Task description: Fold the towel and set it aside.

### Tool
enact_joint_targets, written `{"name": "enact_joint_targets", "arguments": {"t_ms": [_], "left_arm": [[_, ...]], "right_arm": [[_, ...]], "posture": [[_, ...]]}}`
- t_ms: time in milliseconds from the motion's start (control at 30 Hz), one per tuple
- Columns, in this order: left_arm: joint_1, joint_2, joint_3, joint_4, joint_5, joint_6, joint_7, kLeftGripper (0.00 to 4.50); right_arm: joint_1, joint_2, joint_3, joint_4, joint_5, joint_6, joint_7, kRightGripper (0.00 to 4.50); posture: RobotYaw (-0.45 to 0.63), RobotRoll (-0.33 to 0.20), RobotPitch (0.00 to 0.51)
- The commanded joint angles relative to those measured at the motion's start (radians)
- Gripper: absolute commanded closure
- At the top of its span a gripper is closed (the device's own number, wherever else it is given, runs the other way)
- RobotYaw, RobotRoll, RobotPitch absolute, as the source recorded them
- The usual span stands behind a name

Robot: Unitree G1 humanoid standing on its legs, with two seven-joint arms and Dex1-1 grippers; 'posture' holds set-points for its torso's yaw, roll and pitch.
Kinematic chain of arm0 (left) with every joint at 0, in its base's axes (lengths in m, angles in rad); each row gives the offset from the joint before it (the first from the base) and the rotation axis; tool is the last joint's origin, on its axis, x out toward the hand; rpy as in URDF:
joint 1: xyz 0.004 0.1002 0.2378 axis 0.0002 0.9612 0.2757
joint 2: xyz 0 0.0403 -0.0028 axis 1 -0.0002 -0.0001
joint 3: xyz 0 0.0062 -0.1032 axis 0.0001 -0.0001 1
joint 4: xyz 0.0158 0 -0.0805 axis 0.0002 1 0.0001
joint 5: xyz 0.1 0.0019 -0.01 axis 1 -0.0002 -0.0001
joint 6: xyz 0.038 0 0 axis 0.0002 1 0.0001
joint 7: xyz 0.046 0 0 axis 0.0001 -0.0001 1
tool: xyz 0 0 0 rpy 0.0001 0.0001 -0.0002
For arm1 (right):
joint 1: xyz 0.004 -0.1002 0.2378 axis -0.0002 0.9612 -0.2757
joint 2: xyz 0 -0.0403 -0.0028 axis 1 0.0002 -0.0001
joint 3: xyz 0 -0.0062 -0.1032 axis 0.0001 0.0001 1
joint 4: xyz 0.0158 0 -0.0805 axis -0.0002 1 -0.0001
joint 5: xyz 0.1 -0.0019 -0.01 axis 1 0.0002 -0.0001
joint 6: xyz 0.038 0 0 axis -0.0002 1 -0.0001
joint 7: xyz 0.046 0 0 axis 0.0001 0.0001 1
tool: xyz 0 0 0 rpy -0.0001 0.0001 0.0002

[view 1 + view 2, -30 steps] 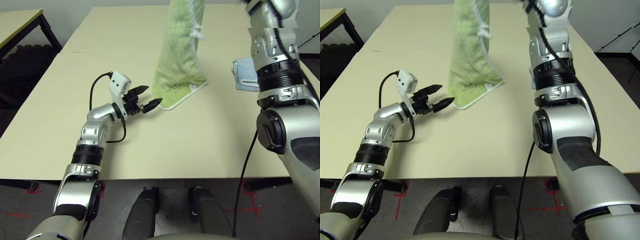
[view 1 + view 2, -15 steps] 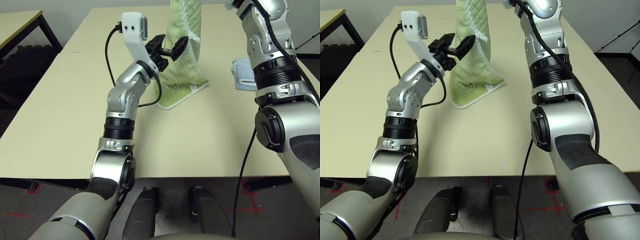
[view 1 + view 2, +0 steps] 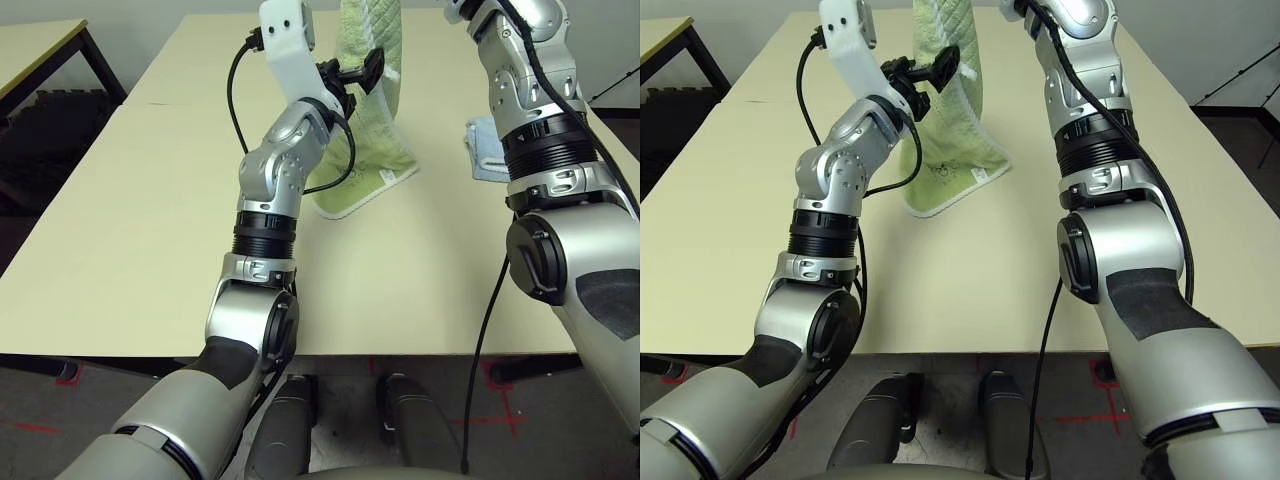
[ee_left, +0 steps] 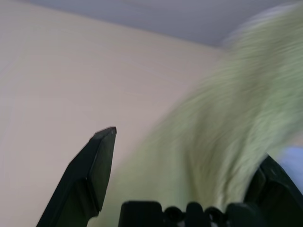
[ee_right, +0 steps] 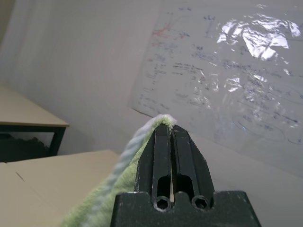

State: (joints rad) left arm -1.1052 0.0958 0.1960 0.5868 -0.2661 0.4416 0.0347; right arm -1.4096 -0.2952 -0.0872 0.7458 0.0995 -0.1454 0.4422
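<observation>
The towel point(image 3: 365, 110) is held up by one top corner, pinched between the closed fingers of the right gripper point(image 5: 173, 137), and hangs with its bottom edge resting on the table point(image 3: 130, 210). The left gripper point(image 3: 350, 78) is spread wide beside the hanging cloth, level with its upper part. For a clean fold, a free edge should be taken between the open fingers, not a bunch of cloth. The blue towel point(image 3: 485, 150) lies apart on the right.
</observation>
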Motion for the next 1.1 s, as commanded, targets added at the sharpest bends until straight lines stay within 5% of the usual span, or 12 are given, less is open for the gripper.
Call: {"name": "enact_joint_targets", "arguments": {"t_ms": [33,267,467,767,967,1100], "left_arm": [[0.023,0.059,0.002,0.031,0.028,-0.016,-0.031,0.00],[0.068,0.181,-0.052,-0.032,0.042,0.009,-0.210,0.00],[0.132,0.273,-0.184,-0.146,0.020,0.066,-0.564,0.00],[0.069,0.362,-0.316,0.092,0.156,-0.210,-0.846,0.00],[-0.047,0.346,-0.327,0.323,0.292,-0.354,-0.655,0.00],[-0.076,0.295,-0.217,0.365,0.237,-0.347,-0.480,0.00]], "right_arm": [[0.011,-0.023,-0.013,-0.034,0.004,0.009,-0.011,4.43],[0.035,-0.066,-0.019,-0.028,-0.002,0.015,-0.018,4.43],[0.041,-0.062,-0.013,-0.027,0.001,0.018,-0.020,4.43],[0.038,-0.065,-0.013,-0.027,0.002,0.015,-0.016,4.43],[0.041,-0.082,-0.015,-0.037,0.000,0.022,-0.016,4.43],[0.055,-0.084,-0.014,-0.049,0.003,0.030,-0.019,4.43]], "posture": [[0.09,0.000,0.098],[0.09,0.000,0.097],[0.10,0.000,0.097],[0.09,0.000,0.102],[0.08,0.000,0.104],[0.08,0.000,0.106]]}}
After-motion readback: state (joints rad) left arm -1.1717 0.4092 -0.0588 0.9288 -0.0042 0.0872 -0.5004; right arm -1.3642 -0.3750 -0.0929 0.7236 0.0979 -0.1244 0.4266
